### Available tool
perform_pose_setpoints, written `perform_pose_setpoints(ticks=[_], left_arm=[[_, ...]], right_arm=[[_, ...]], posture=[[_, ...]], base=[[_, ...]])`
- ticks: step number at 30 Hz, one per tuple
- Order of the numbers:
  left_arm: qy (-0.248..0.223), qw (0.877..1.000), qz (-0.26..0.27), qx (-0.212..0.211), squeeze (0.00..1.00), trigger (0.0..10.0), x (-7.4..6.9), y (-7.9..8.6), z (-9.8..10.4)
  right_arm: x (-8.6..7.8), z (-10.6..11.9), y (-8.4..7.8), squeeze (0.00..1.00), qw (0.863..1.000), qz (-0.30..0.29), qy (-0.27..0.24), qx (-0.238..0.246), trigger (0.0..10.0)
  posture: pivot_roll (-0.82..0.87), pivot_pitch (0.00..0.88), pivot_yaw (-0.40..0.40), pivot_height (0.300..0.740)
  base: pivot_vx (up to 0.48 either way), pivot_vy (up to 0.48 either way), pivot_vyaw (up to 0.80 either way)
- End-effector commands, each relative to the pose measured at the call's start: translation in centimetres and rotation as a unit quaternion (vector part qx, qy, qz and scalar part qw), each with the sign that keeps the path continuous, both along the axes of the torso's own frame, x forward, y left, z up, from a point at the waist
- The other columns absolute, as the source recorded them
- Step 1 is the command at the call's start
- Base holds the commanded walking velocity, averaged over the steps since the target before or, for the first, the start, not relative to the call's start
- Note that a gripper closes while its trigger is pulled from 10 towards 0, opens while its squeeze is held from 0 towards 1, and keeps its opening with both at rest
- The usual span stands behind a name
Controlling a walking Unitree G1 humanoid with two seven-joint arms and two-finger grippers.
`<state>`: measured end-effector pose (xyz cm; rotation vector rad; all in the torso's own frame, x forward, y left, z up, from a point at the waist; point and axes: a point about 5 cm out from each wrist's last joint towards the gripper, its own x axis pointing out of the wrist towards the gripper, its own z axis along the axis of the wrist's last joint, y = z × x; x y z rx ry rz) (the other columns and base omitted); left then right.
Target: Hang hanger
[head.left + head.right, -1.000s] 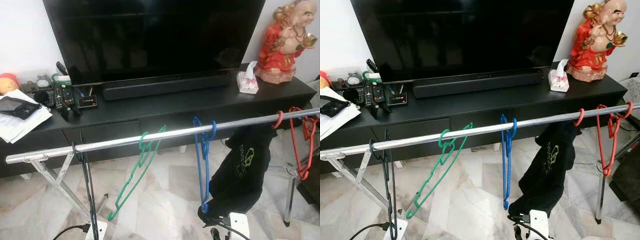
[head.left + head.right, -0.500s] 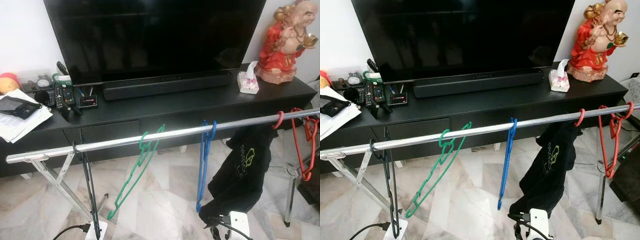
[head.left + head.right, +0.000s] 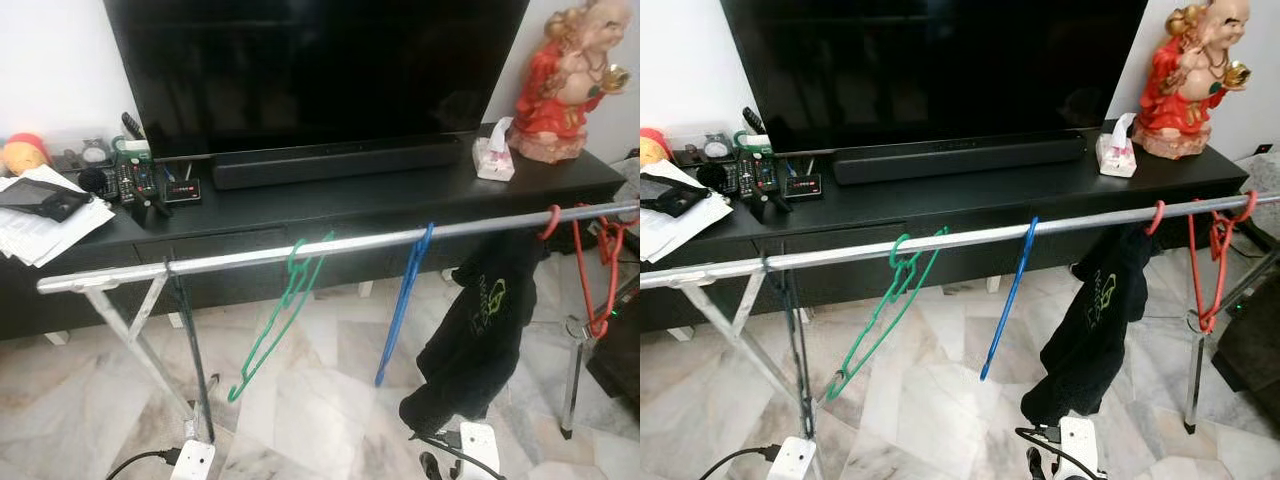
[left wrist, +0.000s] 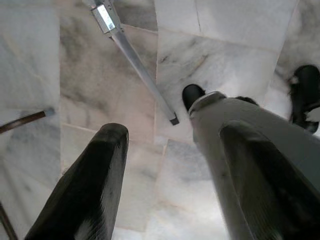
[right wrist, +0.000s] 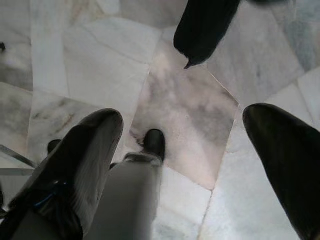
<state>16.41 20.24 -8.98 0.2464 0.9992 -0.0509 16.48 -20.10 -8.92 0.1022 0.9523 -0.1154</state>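
Both arms hang down toward the marble floor (image 4: 215, 40). The left claw (image 4: 172, 165) points straight at the tiles with its two black fingers spread wide and nothing between them; beyond it the wrist view picks up the robot's grey leg and dark foot (image 4: 192, 95), plus a slanted metal leg of the rack (image 4: 142, 75). The right claw (image 5: 200, 155) is likewise spread apart and empty, aimed at the floor, with another dark foot (image 5: 154, 142) past it and the bottom tip of a black garment (image 5: 200, 30) hanging into sight above the tiles.

The head views give what the wrists cannot: a silver rail (image 3: 330, 247) runs across the room in front of a long black counter (image 3: 340, 205). The blue hanger (image 3: 403, 300) hangs on the rail near its middle, seen nearly edge-on and slanting down toward the robot's left. To its left a green hanger (image 3: 280, 320) hangs tilted the same way, and further left, near the rail's end, a black hanger (image 3: 195, 350) drops almost straight down. To the right of the blue one the black garment (image 3: 480, 320) droops from the rail, and beyond it red hangers (image 3: 590, 265) cluster by the right end.

On the counter stand a big dark television (image 3: 315, 70) and a soundbar (image 3: 340, 162) along the middle, a tissue box (image 3: 493, 158) and a red figurine (image 3: 570, 85) at the right end, and remotes (image 3: 135, 180) and papers (image 3: 45, 220) at the left end.
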Motion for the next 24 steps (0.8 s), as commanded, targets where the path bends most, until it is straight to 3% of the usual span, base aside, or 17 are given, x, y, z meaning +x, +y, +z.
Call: perform_pose_setpoints(ticks=[1, 24], left_arm=[[0.006, 1.0, -0.008, -0.001, 0.0, 10.0, -0.43, -0.34, -0.23], [0.005, 1.0, -0.013, -0.003, 0.0, 10.0, -0.34, -0.53, -0.22]], right_arm=[[-0.07, 0.04, -0.43, 0.0, 1.0, 0.002, 0.002, -0.006, 10.0], [-0.48, -0.12, -0.45, 0.0, 1.0, 0.01, 0.006, -0.005, 10.0]], posture=[[-0.07, 0.0, -0.03, 0.74], [-0.07, 0.0, -0.033, 0.74]], base=[[-0.27, 0.0, 0.0], [-0.281, 0.0, 0.0]])
